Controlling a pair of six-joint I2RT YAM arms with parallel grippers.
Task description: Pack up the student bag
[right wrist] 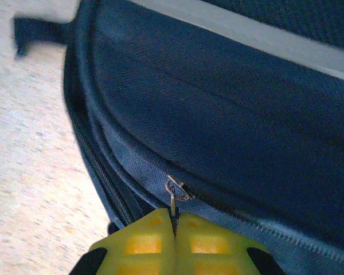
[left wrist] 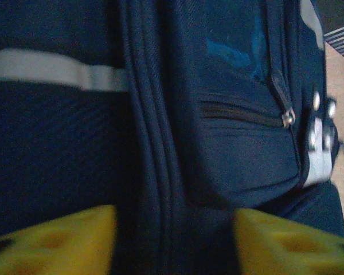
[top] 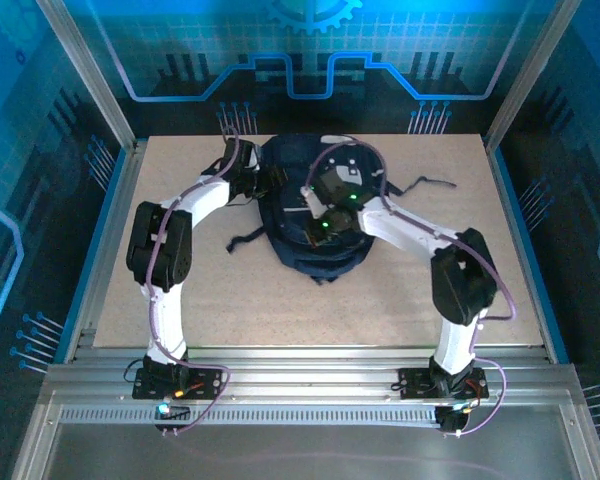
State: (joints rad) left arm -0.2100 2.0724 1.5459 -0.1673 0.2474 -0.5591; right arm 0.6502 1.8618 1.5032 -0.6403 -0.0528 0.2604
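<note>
Now, right tool (right wrist: pixel 175 222) tight on zipper pull (right wrist: pixel 172 200) — left tool (left wrist: pixel 175 232) wide over student bag (left wrist: pixel 229 143).

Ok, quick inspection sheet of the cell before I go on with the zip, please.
Surface: pale board table, flat, no spills seen.
Job's things: student bag lies at the far middle, black straps trailing on the table; zipper pull on its side.
Clutter: nothing seen.
Grippers: left claw open, fingers either side of a bag seam; right claw shut on the zipper pull.
Cables: purple cables run along both arms and loop at the bases; no snag visible.
Surroundings: blue-lit panels, aluminium frame.
</note>
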